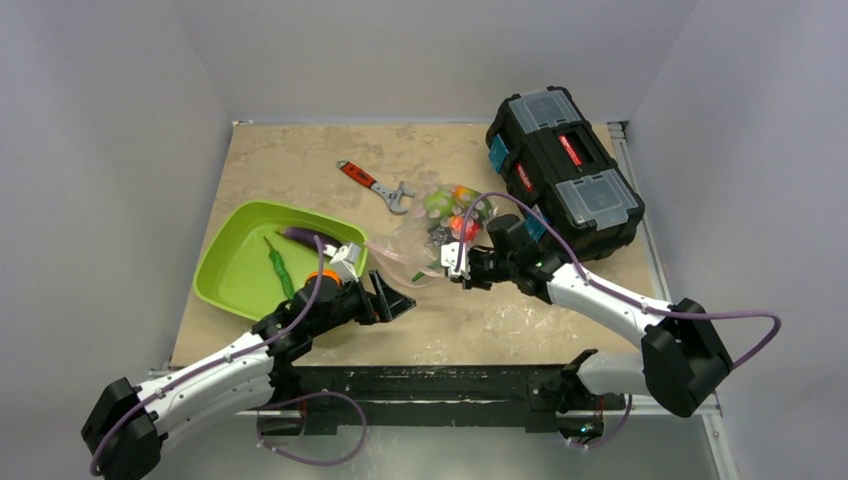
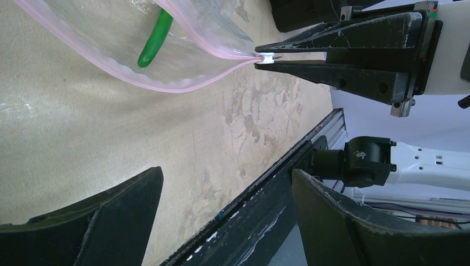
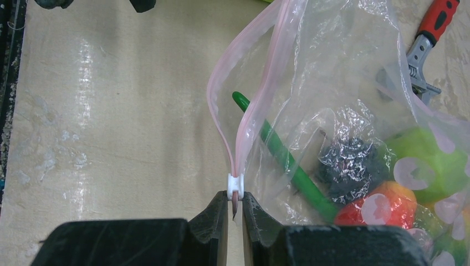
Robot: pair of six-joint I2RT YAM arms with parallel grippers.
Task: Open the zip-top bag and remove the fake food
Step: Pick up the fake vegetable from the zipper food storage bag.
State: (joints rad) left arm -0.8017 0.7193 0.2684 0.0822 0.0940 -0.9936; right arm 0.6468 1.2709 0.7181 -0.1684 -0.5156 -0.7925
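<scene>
Where right tool pinches, bag starts.

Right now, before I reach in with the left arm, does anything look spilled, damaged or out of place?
Nothing looks spilled or damaged. The zip-top bag lies open, its zip end pinched by the right gripper, fake food inside. Only misfit: a red-handled wrench on the table beside the bag, outside it.

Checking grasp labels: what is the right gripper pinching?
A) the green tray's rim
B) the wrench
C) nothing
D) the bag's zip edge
D: the right gripper is shut on the bag at the end of its zip strip, just by the white slider.
</scene>
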